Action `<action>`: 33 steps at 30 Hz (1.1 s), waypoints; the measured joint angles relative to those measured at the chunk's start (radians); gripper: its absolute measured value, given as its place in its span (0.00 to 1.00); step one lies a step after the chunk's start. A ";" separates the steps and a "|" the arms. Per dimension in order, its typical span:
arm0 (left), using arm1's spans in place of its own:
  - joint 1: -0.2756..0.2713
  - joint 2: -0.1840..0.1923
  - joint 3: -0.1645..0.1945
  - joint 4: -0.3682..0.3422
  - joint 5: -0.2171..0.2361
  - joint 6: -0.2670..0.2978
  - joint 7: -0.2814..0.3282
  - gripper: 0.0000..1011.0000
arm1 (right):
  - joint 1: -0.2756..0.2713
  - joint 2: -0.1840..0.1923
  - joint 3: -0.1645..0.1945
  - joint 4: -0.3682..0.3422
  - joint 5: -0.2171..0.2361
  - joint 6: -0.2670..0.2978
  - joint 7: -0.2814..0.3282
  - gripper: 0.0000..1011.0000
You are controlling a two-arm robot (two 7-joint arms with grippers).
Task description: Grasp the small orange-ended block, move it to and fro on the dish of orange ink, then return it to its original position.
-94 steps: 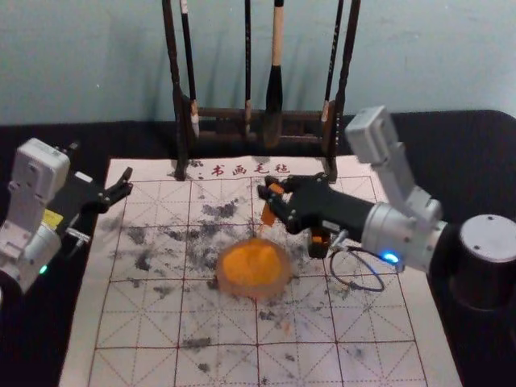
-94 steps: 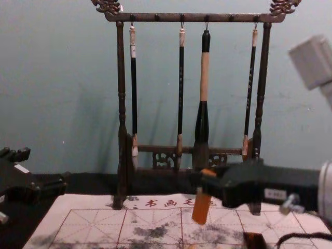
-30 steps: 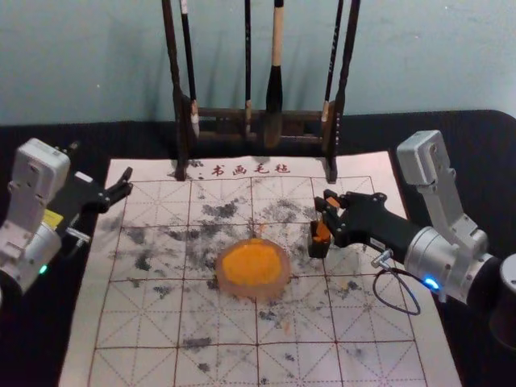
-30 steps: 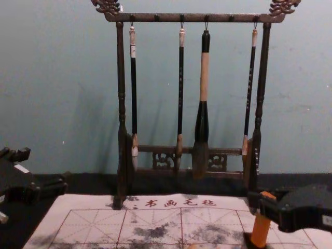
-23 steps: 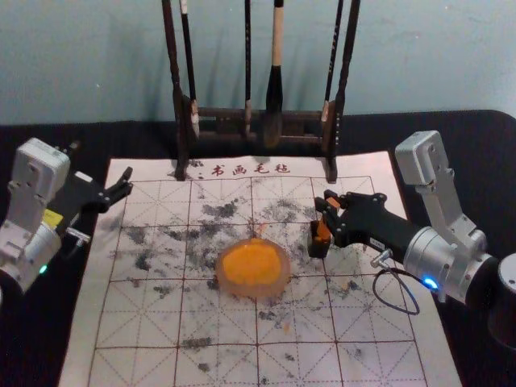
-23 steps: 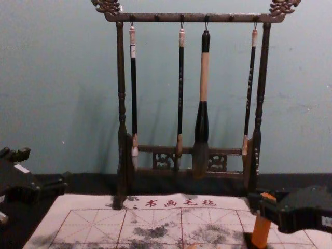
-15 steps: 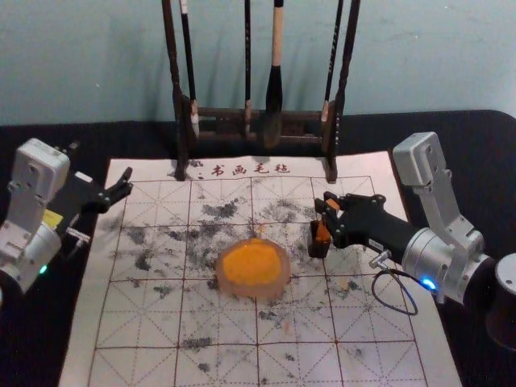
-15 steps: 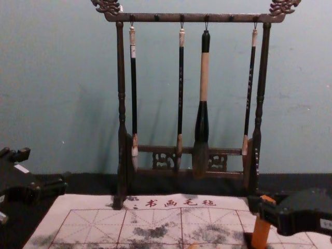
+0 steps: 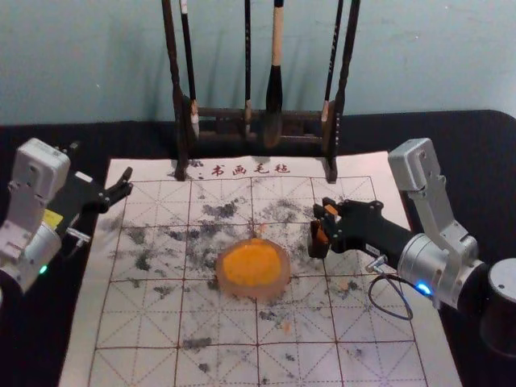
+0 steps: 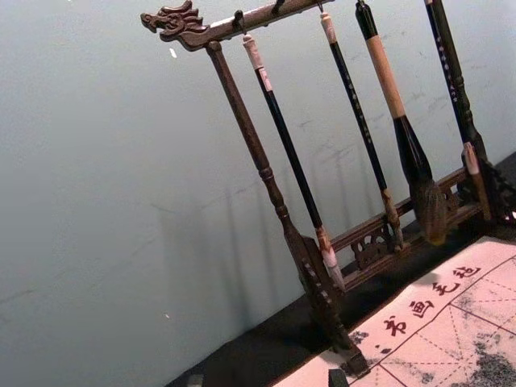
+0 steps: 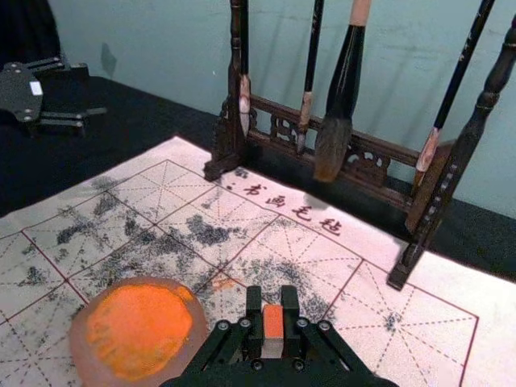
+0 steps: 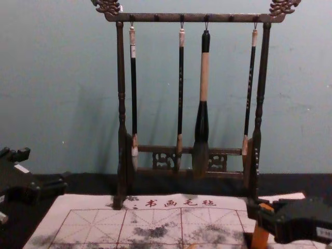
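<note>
Two hands in the head view: the right hand has the orange block clamped at the small dark box, right of the dish of orange ink; the left hand sits parked at left, spread wide. Left wrist view, brushes hang from the rack. Right wrist view, both fingers squeeze the block. Chest view, it's tilted slightly, near right.

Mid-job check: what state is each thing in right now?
Orange-ended block: gripped, lower end at the dark holder.
Right gripper: shut on the block.
Left gripper: open, parked at left.
Dish: holding orange ink.
Mat: spread flat, smudged.
Rack: standing.
Four brushes: hanging.
</note>
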 joint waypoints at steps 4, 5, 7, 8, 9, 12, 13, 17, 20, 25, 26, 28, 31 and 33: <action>0.000 0.000 0.000 0.000 0.000 0.000 0.000 0.99 | -0.003 -0.005 0.002 0.004 -0.007 0.000 -0.006 0.14; 0.000 0.000 0.000 0.000 0.000 0.000 0.000 0.99 | -0.005 -0.008 0.004 0.006 -0.010 0.000 -0.010 0.14; 0.000 0.000 0.000 0.000 0.000 0.000 0.000 0.99 | -0.009 -0.015 0.007 0.009 -0.013 -0.002 -0.017 0.14; 0.000 0.000 0.000 0.000 0.000 0.000 0.000 0.99 | -0.009 -0.015 0.007 0.009 -0.013 -0.002 -0.017 0.14; 0.000 0.000 0.000 0.000 0.000 0.000 0.000 0.99 | -0.010 -0.018 0.008 0.009 -0.014 -0.002 -0.019 0.14; 0.000 0.000 0.000 0.000 0.000 0.000 0.000 0.99 | -0.015 -0.029 0.013 0.013 -0.015 -0.003 -0.025 0.14; 0.000 0.000 0.000 0.000 0.000 0.000 0.000 0.99 | -0.016 -0.031 0.014 0.013 -0.015 -0.003 -0.026 0.14; 0.000 0.000 0.000 0.000 0.000 0.000 0.000 0.99 | -0.021 -0.042 0.019 0.015 -0.014 -0.003 -0.030 0.14; 0.000 0.000 0.000 0.000 0.000 0.000 0.000 0.99 | -0.024 -0.050 0.023 0.017 -0.011 -0.003 -0.034 0.14; 0.000 0.000 0.000 0.000 0.000 0.000 0.000 0.99 | -0.025 -0.060 0.024 0.021 -0.010 -0.001 -0.037 0.14; 0.000 0.000 0.000 0.000 0.000 0.000 0.000 0.99 | -0.026 -0.061 0.024 0.022 -0.010 -0.001 -0.038 0.14; 0.000 0.000 0.000 0.000 0.000 0.000 0.000 0.99 | -0.026 -0.063 0.025 0.023 -0.010 0.000 -0.039 0.14; 0.000 0.000 0.000 0.000 0.000 0.000 0.000 0.99 | -0.026 -0.066 0.025 0.026 -0.012 0.001 -0.040 0.14; 0.000 0.000 0.000 0.000 0.000 0.000 0.000 0.99 | -0.026 -0.068 0.024 0.028 -0.017 0.002 -0.041 0.14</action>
